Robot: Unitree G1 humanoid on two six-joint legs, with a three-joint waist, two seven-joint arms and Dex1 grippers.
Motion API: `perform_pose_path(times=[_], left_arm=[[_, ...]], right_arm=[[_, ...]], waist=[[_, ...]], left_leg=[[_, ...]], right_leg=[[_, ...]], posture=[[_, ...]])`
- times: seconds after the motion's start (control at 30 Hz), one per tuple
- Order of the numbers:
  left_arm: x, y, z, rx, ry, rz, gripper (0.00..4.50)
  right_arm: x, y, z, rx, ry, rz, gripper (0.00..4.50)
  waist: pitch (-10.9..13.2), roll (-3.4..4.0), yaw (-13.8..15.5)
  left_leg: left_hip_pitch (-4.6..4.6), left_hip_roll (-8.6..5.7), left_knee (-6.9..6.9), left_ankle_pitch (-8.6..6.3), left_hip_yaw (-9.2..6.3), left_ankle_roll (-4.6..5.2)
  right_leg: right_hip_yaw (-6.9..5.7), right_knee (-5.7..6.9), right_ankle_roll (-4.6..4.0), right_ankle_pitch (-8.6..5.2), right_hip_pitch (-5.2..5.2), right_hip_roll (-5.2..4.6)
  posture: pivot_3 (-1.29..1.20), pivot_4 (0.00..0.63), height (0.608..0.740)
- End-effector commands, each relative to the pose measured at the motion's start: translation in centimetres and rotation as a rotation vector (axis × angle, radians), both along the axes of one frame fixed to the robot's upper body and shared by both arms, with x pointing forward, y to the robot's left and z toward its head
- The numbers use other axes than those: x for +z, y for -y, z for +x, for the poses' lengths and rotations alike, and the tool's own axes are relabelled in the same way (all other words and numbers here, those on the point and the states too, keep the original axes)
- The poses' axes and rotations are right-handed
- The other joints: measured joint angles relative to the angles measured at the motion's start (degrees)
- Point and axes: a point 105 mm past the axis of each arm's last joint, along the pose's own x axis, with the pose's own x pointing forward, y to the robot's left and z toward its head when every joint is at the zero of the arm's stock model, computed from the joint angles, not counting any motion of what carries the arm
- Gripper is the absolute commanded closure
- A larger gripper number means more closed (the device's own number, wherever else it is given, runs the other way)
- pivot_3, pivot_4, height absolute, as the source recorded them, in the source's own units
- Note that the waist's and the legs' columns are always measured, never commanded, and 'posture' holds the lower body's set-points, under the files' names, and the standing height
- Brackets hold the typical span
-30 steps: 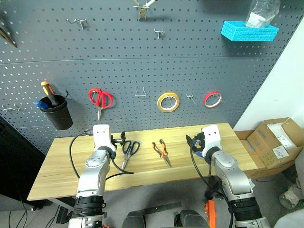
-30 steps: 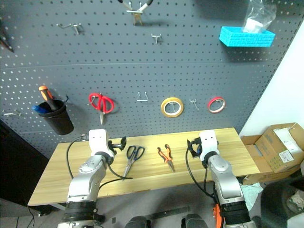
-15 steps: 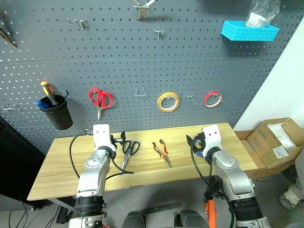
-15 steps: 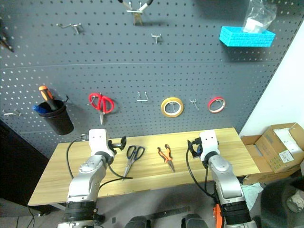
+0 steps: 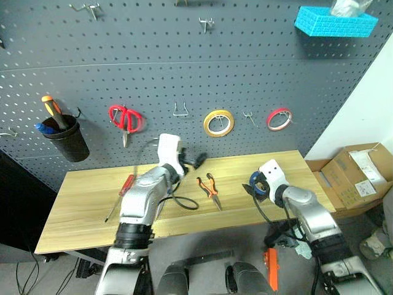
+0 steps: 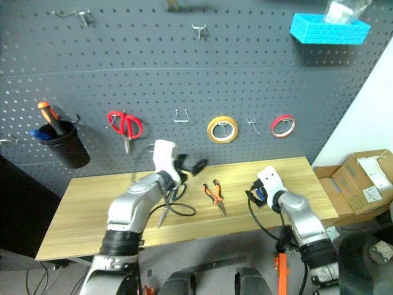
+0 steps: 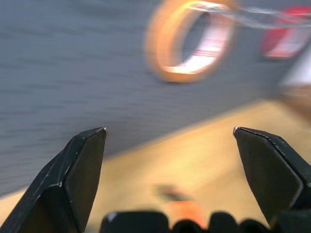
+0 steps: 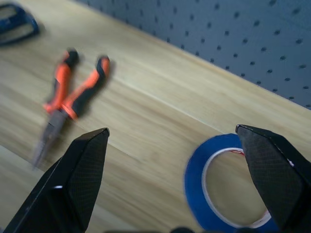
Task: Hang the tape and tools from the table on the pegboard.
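From the head camera, a black cup [image 5: 63, 144] hanging on the dark grey perforated pegboard [image 5: 153, 67] holds an orange-handled screwdriver [image 5: 50, 110]; a blue tray [image 5: 334, 24] holds a clear bag.

Left wrist view: the left gripper [image 7: 170, 162] gapes wide, empty — yellow tape roll [image 7: 187, 41] ahead.

Right wrist view: the right gripper [image 8: 177, 165] is spread wide, empty — thin blue tape ring [image 8: 228, 182] flat on the light wood-grain table [image 8: 146, 116] between its fingers, orange-and-black pliers [image 8: 68, 94] beyond.

Evenly bright, soft shadows under hooks on pegboard [image 5: 184, 61]. Left wrist view heavily motion-blurred; right wrist sharp nr tape [image 8: 221, 184], softer beyond.
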Motion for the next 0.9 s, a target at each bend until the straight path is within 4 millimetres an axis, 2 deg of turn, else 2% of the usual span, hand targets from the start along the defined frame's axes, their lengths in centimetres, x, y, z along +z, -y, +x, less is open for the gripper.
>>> perform_pose_path(times=[0.03,0.23,0.33,0.5,0.7,0.8,0.9], left_arm=[[-0.8,2.6,-1.5,-0.131,-0.116,-0.072,0.01],[-3.4,4.4,-3.5,-0.201,-0.236,-0.086,0.01],[-4.4,4.9,-3.9,-0.202,-0.284,-0.1,0.01],[-4.9,5.4,-4.2,-0.219,-0.309,-0.105,0.01],[-4.9,5.8,-4.4,-0.232,-0.317,-0.105,0.01],[-4.8,5.9,-4.4,-0.234,-0.317,-0.108,0.0],[-4.6,6.1,-4.3,-0.238,-0.314,-0.112,0.0]], right_arm=[[0.3,1.3,1.2,0.022,0.01,-0.039,0.0],[-0.6,2.6,2.1,0.036,-0.055,-0.066,0.0],[-1.6,3.0,2.3,0.026,-0.11,-0.061,0.0],[-3.1,3.1,2.1,0.016,-0.193,-0.038,0.0],[-4.5,4.0,1.8,-0.048,-0.293,-0.016,0.0],[-4.6,4.4,1.7,-0.066,-0.317,-0.012,0.57],[-4.6,4.5,1.7,-0.059,-0.323,-0.019,1.55]], waist=[[0.8,0.02,-0.1],[3.0,0.08,-0.3],[4.1,0.12,-0.2],[5.5,0.13,0.0],[6.2,-0.05,0.0],[6.2,-0.05,0.0],[6.2,-0.05,0.0]], left_leg=[[-0.01,0.0,-0.06,-0.09,-0.01,0.15],[-0.08,0.06,-0.18,-0.42,-0.04,0.72],[-0.14,0.05,-0.17,-0.5,-0.05,0.83],[-0.32,-0.04,0.03,-0.5,-0.07,0.83],[-0.51,-0.06,0.12,-0.49,-0.08,0.82],[-0.52,-0.06,0.12,-0.49,-0.1,0.82],[-0.52,-0.06,0.1,-0.5,-0.11,0.81]], right_leg=[[0.01,0.05,0.12,-0.08,-0.01,0.02],[0.02,0.22,0.53,-0.4,-0.14,0.08],[0.0,0.2,0.58,-0.43,-0.14,0.04],[0.0,0.15,0.6,-0.43,-0.17,-0.06],[0.01,0.22,0.67,-0.38,-0.38,-0.09],[-0.01,0.23,0.67,-0.39,-0.37,-0.09],[-0.01,0.21,0.68,-0.39,-0.38,-0.09]], posture=[[0.09,0.195,0.74],[0.08,0.246,0.74],[0.09,0.267,0.74],[0.1,0.283,0.74],[0.11,0.311,0.74],[0.11,0.311,0.74],[0.1,0.306,0.74]])
